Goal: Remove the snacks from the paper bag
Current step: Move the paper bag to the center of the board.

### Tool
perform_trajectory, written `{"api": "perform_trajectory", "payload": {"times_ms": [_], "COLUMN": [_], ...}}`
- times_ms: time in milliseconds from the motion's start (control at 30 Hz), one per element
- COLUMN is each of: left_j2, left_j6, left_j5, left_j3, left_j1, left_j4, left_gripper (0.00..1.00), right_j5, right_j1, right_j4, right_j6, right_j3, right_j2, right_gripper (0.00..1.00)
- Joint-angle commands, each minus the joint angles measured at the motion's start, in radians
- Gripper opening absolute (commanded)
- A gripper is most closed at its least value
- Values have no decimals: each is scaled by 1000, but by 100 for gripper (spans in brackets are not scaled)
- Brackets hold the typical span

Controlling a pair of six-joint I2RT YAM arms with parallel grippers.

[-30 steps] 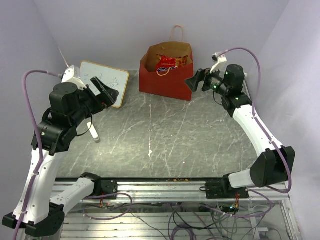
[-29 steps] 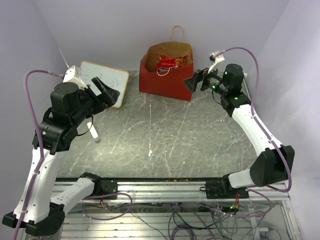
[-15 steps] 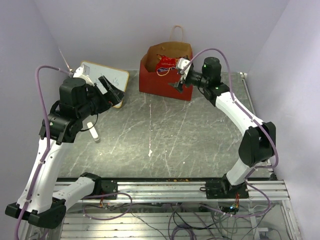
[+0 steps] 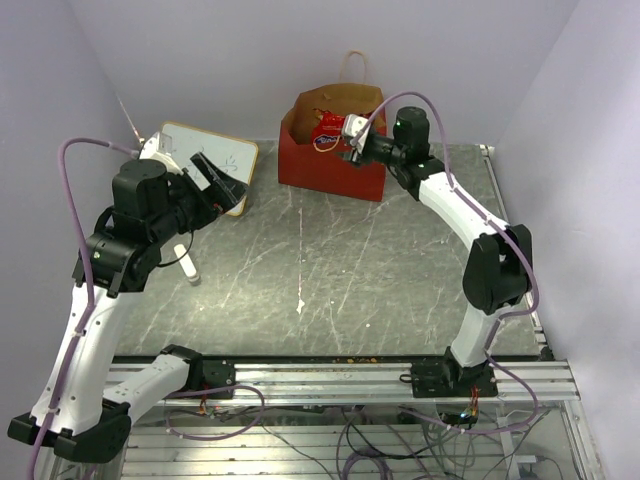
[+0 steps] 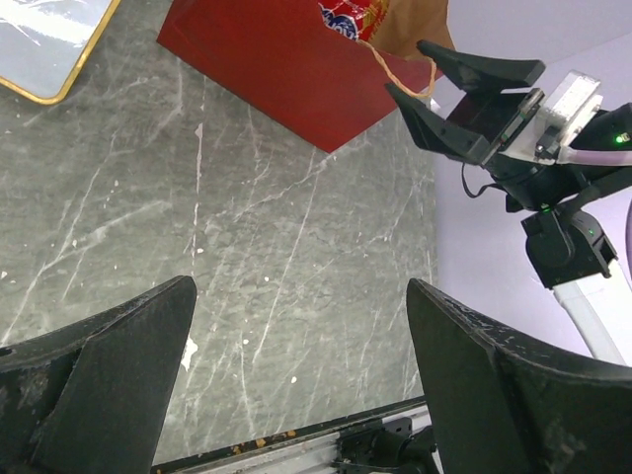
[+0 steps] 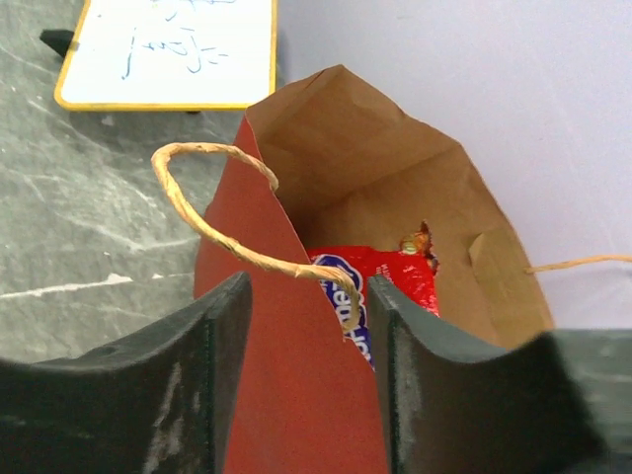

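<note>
While the red paper bag [image 4: 330,172] stands upright at the far edge of the surface [image 4: 350,270], close to the back wall, a large red crinkly packet [image 4: 330,127] with a blue logo is seen inside it against the brown lining. The other snacks cannot be made out. A white board [image 4: 190,140] with a tan frame is laid to the bag's left, near but apart from it. A slim white object [image 4: 187,264] lies on the surface under the left arm. A thin tan loop handle [image 6: 212,232] arches off the near rim and crosses in front of the packet.

The right arm is stretched far forward to the bag's right side. The right tool [image 4: 352,143] is held partly spread astride the bag's red wall and handle, and no pinch on the paper is seen. The left arm is raised with its elbow bent. The left tool [image 5: 301,286] is spread wide above the surface, in front of the board, with nothing held.
</note>
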Motion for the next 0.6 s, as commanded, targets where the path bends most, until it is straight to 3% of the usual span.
{"api": "perform_trajectory", "payload": {"times_ms": [0,233,567], "left_j2": [-3,-62,-93], "left_j6": [-20,-58,-83], "left_j5": [-23,-41,-6], "left_j3": [36,1,-22], "left_j1": [-8,-8,-8], "left_j4": [-27,-38,-30], "left_gripper": [99,98,98], "right_j5": [-19,45,155], "right_j1": [14,28,86], "right_j4": [74,126,109], "right_j6": [53,122,127], "right_j3": [38,-2,-93], "right_j2": [39,18,-72], "right_gripper": [43,0,0]}}
